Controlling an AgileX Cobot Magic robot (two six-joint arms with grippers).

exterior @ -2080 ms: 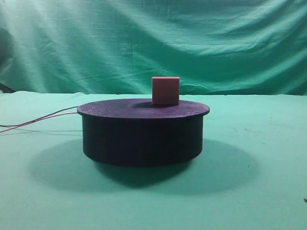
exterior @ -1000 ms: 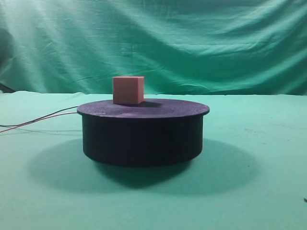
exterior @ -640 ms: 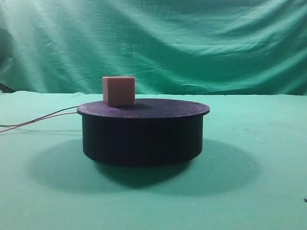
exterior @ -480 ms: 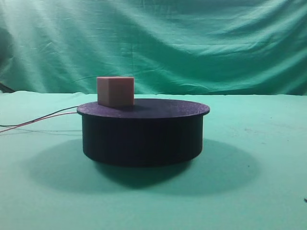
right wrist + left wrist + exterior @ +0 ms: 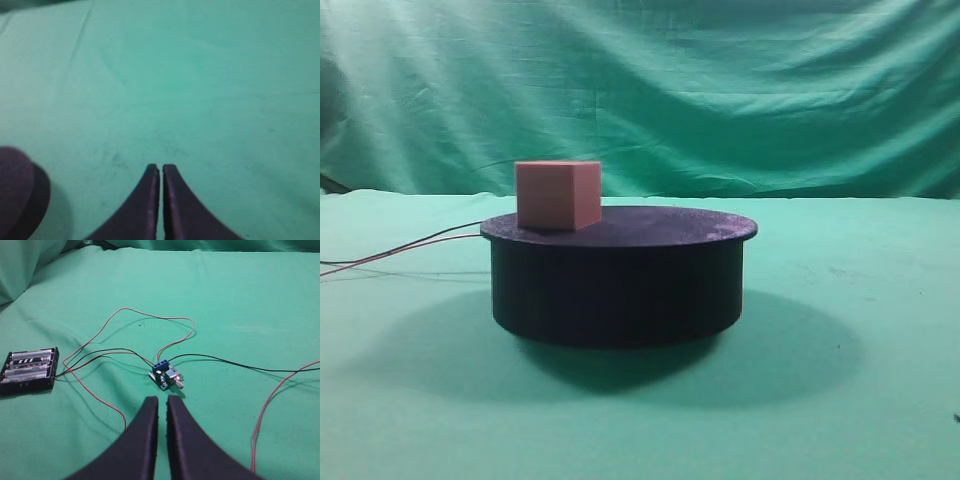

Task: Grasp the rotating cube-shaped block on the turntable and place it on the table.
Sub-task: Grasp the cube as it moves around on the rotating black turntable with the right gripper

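Note:
The pinkish-orange cube-shaped block (image 5: 557, 195) stands on the left part of the black turntable (image 5: 617, 285), near its rim, on the green-clothed table (image 5: 860, 400). Neither gripper shows in the exterior high view. In the left wrist view my left gripper (image 5: 162, 400) hovers over the cloth, its black fingers together with only a narrow slit and nothing between them. The right wrist view shows my right gripper (image 5: 161, 167) shut and empty above bare cloth. A piece of the turntable (image 5: 15, 190) shows at that view's lower left. The block is in neither wrist view.
Thin red and black wires (image 5: 400, 250) run left from the turntable. Ahead of the left gripper lie a small circuit board (image 5: 166, 376), a black battery holder (image 5: 30, 371) and looping wires (image 5: 270, 410). Green cloth forms the backdrop (image 5: 720, 90).
The block has ridden round the turning disc from right of centre at the back to the left rim, coming nearer and turning a corner toward the camera. No arm has entered the exterior view.

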